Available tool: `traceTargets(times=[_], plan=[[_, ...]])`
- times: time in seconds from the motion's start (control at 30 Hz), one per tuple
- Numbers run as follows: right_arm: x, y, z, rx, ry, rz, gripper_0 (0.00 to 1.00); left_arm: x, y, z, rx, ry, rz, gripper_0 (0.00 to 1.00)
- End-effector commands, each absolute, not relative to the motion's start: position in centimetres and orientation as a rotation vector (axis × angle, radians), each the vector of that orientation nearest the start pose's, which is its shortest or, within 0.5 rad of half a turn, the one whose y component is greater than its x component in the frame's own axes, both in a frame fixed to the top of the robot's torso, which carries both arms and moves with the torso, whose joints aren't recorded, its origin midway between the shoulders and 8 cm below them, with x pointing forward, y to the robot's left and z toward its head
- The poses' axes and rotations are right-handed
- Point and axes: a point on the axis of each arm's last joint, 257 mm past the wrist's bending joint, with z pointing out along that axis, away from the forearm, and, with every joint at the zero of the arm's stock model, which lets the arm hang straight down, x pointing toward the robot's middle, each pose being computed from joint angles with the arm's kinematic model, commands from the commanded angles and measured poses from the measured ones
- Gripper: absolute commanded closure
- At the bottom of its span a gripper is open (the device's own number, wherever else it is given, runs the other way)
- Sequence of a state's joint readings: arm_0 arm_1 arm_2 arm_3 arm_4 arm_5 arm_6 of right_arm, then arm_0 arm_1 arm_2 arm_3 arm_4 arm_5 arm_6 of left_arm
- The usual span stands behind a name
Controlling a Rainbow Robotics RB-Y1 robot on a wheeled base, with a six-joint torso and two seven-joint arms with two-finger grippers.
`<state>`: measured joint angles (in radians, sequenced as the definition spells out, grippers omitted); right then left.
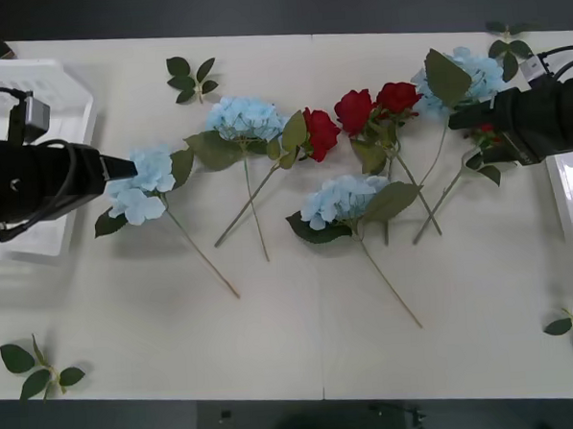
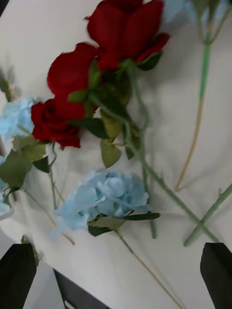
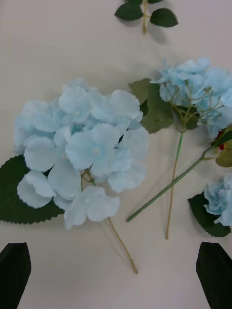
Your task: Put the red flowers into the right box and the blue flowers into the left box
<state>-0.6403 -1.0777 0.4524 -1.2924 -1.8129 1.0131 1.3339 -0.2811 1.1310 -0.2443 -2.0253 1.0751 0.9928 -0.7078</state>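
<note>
L gripper [image 3: 116, 275], fingers apart & empty, sits just left of leftmost blue flower [image 1: 141, 188], stem trailing near-right, left box [image 1: 69, 91] behind; R gripper [image 2: 116, 270] open, roses [image 1: 356, 110] to its left.

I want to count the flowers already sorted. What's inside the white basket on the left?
The left box shows bare white slotted plastic, no flowers. The left gripper and its black arm cover part of it, so that part stays hidden. The blue flowers lie on the table.

red flowers [image 2: 92, 72], blue flowers [image 2: 106, 198], jaws apart
</note>
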Motion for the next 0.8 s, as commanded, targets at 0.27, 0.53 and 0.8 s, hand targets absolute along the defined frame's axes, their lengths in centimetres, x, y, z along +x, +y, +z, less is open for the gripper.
traceTargets(times=[0.27,0.53,0.8], plan=[[56.5,-32.4,-19.3,0.662,2.466,0.703,0.00,44.7,24.7,-20.9,-0.371,2.328,-0.205,0.00],[59.3,-32.2,-21.9,0.816,2.421,0.598,0.00,47.7,23.9,-24.3,-0.447,2.278,-0.100,0.00],[61.4,-31.2,-22.4,0.758,2.405,0.439,0.00,51.1,23.8,-25.2,-0.520,2.245,-0.056,0.00]])
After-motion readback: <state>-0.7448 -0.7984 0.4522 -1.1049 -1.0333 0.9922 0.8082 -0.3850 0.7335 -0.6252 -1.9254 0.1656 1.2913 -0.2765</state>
